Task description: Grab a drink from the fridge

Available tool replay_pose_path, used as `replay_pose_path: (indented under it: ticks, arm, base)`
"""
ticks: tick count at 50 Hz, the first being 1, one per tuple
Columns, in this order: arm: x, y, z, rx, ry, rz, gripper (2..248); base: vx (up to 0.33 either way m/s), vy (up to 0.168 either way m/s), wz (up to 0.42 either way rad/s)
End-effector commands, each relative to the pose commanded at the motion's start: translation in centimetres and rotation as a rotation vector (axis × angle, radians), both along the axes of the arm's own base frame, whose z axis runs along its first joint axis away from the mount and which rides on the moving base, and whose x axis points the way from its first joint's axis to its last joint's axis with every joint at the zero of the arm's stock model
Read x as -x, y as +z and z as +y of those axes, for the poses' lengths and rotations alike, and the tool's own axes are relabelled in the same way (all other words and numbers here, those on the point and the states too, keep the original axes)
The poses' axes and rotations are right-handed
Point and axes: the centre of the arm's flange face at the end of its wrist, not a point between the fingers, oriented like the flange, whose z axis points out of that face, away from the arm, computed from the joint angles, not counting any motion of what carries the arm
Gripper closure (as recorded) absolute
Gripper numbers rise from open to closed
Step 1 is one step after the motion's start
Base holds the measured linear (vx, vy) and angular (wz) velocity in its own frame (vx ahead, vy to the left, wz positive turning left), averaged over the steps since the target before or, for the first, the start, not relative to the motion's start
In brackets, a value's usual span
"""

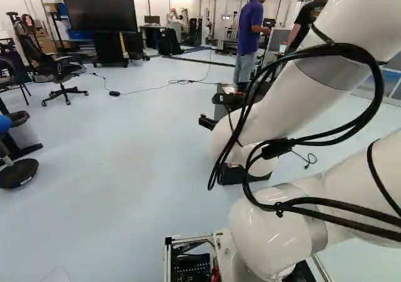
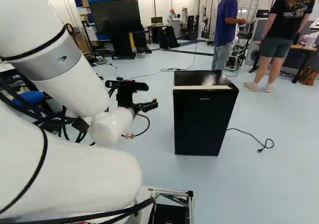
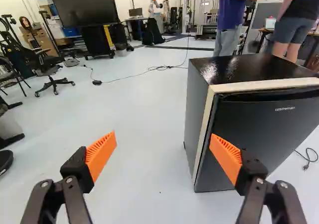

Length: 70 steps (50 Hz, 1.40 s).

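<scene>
Gripper [image 3: 163, 136] hangs wide, empty, near the fridge [image 3: 249, 68]'s front side edge — probably so it can hook the shut door [image 3: 271, 134], tbh.

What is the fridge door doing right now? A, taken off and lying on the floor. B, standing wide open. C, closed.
C: the door sits flush across the front of the fridge, with no inside shelves showing.
</scene>
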Motion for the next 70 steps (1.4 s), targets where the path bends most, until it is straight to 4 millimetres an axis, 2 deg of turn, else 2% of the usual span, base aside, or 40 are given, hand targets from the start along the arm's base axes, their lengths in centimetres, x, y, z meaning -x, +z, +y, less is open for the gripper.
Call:
replay_pose_path:
  ticks: [26, 51, 70]
  arm:
    - [-5.4, 0.6, 1.7, -0.006, 0.007, 0.023, 3]
    - [-10.6, -1.2, 3.5, -0.027, -0.060, 0.062, 3]
    - [-11.6, -2.6, 3.1, -0.037, -0.164, 0.042, 3]
  base:
    - [0.000, -0.001, 0.000]
    - [0.000, 0.000, 0.000]
    - [0.000, 0.000, 0.000]
